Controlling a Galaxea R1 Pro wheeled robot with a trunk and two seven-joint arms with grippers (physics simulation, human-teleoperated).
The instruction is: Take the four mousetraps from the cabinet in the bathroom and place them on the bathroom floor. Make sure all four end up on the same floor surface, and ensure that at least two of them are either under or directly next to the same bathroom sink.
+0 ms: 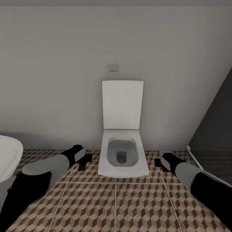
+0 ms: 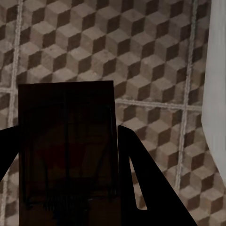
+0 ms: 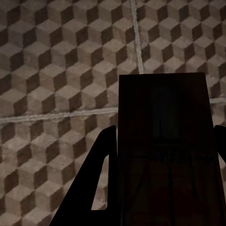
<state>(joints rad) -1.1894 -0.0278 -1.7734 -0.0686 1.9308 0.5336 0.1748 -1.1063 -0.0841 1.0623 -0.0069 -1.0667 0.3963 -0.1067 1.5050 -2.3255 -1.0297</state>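
Each gripper holds one mousetrap over the cube-patterned bathroom floor (image 1: 129, 206). In the left wrist view a dark brown wooden mousetrap (image 2: 66, 141) with metal wire parts sits between the two black fingers. The right wrist view shows a second mousetrap (image 3: 162, 141) clamped the same way. In the head view my left gripper (image 1: 86, 157) hangs just left of a toilet bowl, and my right gripper (image 1: 158, 161) hangs just right of it. Both are low above the tiles. The cabinet and the other mousetraps are out of view.
A white toilet (image 1: 122, 154) with its lid raised stands against the grey wall straight ahead. A rounded white rim (image 1: 8, 158) juts in at the left edge. A dark panel with a white base strip (image 1: 196, 158) closes the right side. A white surface (image 2: 216, 94) lies beside the left gripper.
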